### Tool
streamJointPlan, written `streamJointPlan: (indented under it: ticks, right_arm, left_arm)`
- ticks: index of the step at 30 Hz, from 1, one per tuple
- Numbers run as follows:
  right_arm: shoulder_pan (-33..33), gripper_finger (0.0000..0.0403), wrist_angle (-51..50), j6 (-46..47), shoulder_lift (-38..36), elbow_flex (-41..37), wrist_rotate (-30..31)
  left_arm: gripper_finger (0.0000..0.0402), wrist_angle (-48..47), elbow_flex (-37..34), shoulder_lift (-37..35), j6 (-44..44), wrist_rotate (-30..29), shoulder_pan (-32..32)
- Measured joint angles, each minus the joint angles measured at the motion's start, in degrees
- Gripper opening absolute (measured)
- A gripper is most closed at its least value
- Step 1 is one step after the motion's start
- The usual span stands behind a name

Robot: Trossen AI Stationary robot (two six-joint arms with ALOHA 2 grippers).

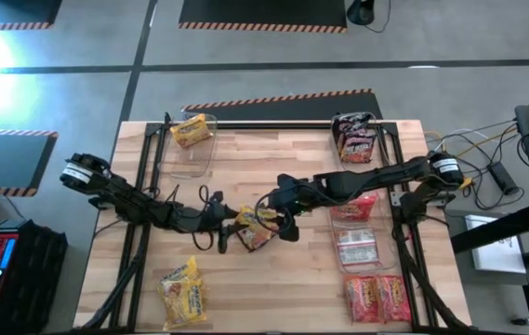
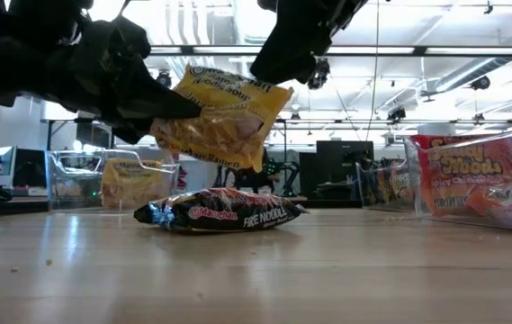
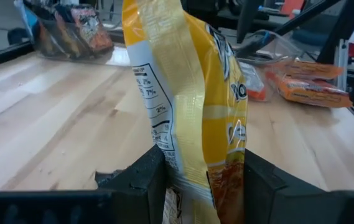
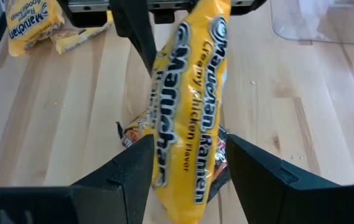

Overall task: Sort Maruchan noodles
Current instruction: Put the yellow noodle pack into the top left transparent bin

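Observation:
A yellow Maruchan noodle packet (image 2: 224,117) hangs above the table's middle, with my left gripper (image 3: 201,162) shut on it. My right gripper (image 4: 189,149) is open just above it. Its fingers stand either side of the packet's other end (image 4: 186,124). Under the yellow packet a dark packet (image 2: 221,212) lies flat on the wood. In the high view both grippers meet at the table's centre, my left gripper (image 1: 232,216) from the left and my right gripper (image 1: 281,216) from the right. My left gripper pinches the yellow packet near one end (image 3: 192,177), one finger on each flat face. The fingers come roughly level from the table's left. The packet stands on edge in the hold, tilted, lifted clear of the dark packet. Whether my right gripper's fingers (image 4: 140,163) touch the packet, I cannot tell.
Clear bins stand at the far left (image 1: 192,149) with a yellow packet, at the far right (image 1: 357,140) with dark packets, and at the right (image 1: 353,228) with red-orange ones. Loose yellow packets (image 1: 182,294) lie near left, loose red-orange packets (image 1: 376,298) near right.

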Motion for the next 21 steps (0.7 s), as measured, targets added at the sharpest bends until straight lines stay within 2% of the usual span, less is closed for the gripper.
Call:
streamJointPlan:
  ticks: [21]
  right_arm:
    - [-0.4,0.0189,1.2,4.6,0.0,0.0,-3.2]
  left_arm:
    - [0.0123,9.4,0.0,0.0,12.4,1.5,0.0]
